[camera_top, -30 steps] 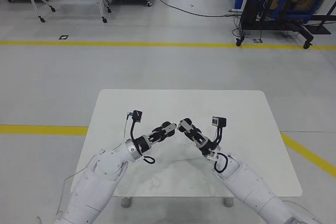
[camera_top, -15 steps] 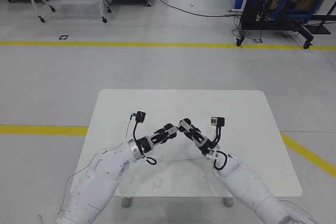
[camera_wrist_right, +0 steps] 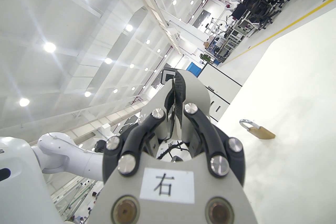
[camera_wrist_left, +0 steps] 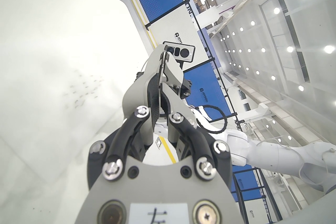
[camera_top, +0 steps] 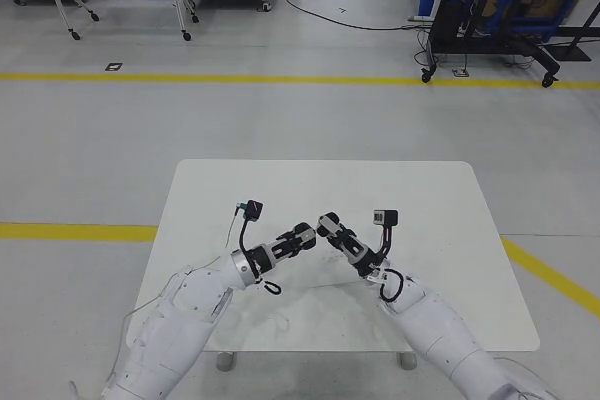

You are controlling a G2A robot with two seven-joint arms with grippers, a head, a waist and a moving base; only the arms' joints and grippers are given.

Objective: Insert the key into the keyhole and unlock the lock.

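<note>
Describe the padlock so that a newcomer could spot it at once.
Start at the white table. The padlock lies flat on its top, apart from the right tool, which is raised above the surface. Its brass-coloured body and silver shackle stand out against the white top and the grey-and-black tool.

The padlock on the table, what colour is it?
The padlock has a brass-gold body and a silvery shackle; it shows best in the right wrist view.
</note>
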